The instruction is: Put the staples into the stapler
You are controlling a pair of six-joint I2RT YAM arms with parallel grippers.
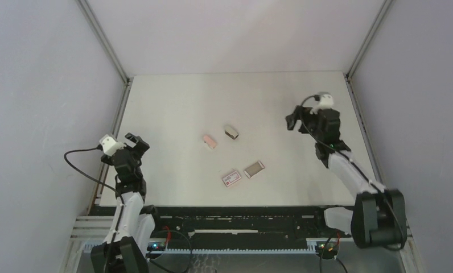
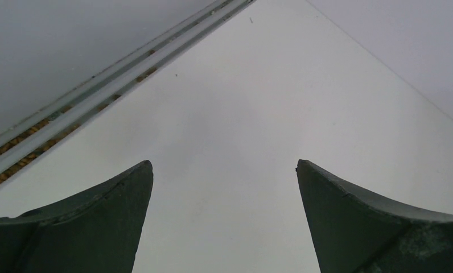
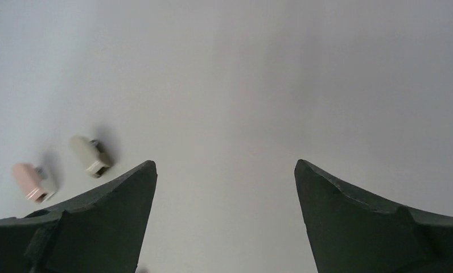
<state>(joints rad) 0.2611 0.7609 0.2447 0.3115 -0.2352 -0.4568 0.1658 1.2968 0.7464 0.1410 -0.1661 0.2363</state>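
Looking over the table [image 1: 173, 102], we see the left claw [image 2: 224, 165] and the right claw [image 3: 224, 164] both spread wide, holding nothing. The staples [image 1: 254, 169] lie in their tray [image 1: 260, 165] between the claws, well apart from both. The pink stapler [image 1: 210, 141] sits near them. We think loading has not begun; next a claw must reach in and open the stapler.

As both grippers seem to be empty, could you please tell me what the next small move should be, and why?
Probably swing the right gripper toward the tray of staples: both it and the left gripper stand open and empty, and the tray lies untouched, nearer to the right one, apart from the pink stapler.
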